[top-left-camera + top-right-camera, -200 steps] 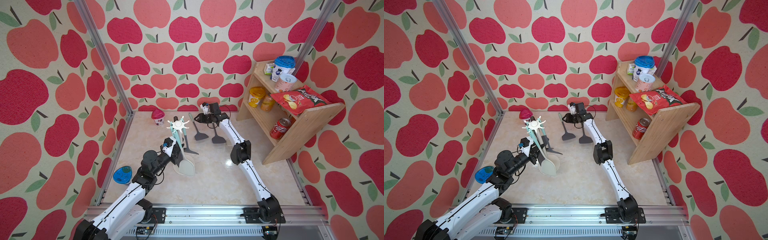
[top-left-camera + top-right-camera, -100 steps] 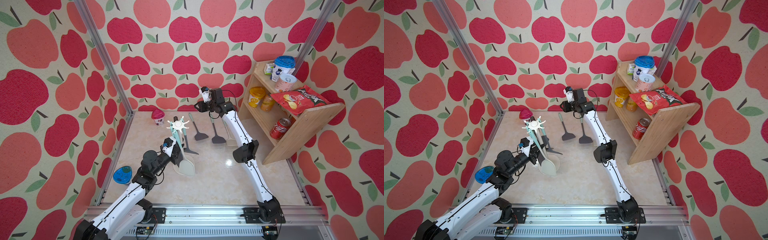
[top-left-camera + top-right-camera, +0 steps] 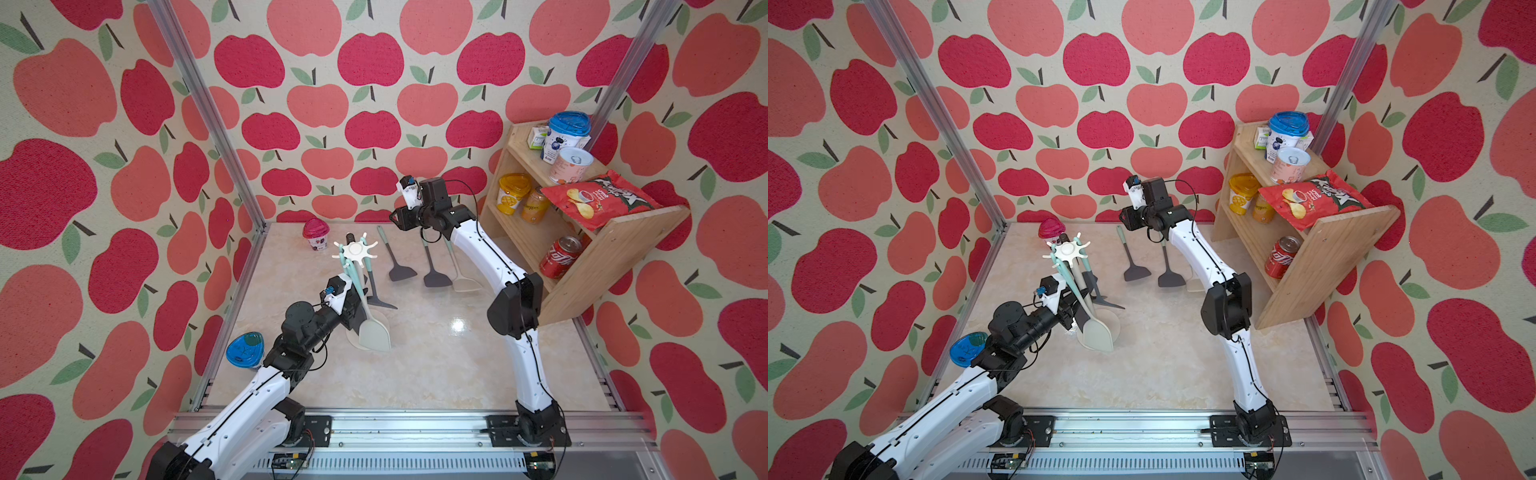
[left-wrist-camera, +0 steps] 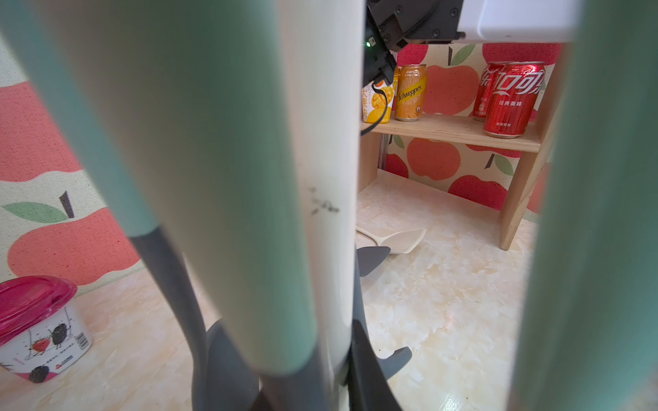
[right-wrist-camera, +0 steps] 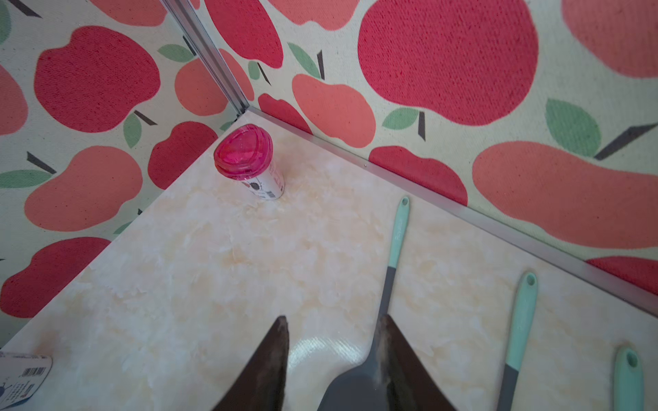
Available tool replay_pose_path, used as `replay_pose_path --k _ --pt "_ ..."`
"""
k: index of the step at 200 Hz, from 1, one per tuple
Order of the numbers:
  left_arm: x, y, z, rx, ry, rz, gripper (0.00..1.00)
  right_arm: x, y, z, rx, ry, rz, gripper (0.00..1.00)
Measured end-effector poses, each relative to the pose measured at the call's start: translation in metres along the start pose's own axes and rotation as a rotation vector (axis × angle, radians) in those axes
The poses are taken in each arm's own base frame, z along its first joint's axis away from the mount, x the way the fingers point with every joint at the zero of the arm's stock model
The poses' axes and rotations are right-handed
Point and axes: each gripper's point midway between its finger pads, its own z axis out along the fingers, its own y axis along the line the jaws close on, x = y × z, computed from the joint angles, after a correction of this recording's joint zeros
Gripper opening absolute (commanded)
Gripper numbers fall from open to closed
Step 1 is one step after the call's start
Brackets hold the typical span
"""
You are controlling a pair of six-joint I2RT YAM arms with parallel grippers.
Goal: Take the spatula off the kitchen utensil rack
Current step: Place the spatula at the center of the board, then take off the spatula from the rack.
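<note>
The kitchen utensil rack (image 3: 355, 250) is standing on the marble-look table (image 3: 436, 374), left of centre. A cream spatula (image 3: 374, 334) with a teal handle is hanging from one of its hook arms, its blade reaching down over the round base. A dark slotted turner (image 3: 379, 300) is hanging just beside it. The left gripper (image 3: 353, 305) is pressing in against the rack's pole. Its wrist view is showing the pole filling the middle, but the fingers are hidden, so I cannot tell whether they are clamping it. The right gripper (image 5: 334, 320) is hovering above the back of the table with its fingers parted and nothing between them. Below it, two dark spatulas (image 3: 401, 272) (image 3: 436, 279) and a cream one (image 3: 467, 284) are lying side by side on the table, handles pointing to the back wall. A pink-lidded yoghurt cup (image 3: 316, 235) is standing in the far corner behind the rack
</note>
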Motion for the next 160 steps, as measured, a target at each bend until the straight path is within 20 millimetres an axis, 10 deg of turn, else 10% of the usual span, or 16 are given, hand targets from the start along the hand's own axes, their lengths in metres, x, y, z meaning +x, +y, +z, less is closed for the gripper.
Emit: replay_pose_path --k 23,82,160 --pt "0.000 0.000 0.000 0.000 0.000 0.000 0.00 0.019 -0.002 -0.006 0.009 -0.002 0.013 0.46" --pt "0.000 0.000 0.000 0.000 -0.001 0.000 0.00 -0.014 0.037 -0.018 -0.052 -0.111 -0.040 0.47" --pt "0.000 0.000 0.001 0.001 -0.002 0.000 0.00 -0.036 0.088 -0.119 -0.201 -0.277 -0.074 0.46"
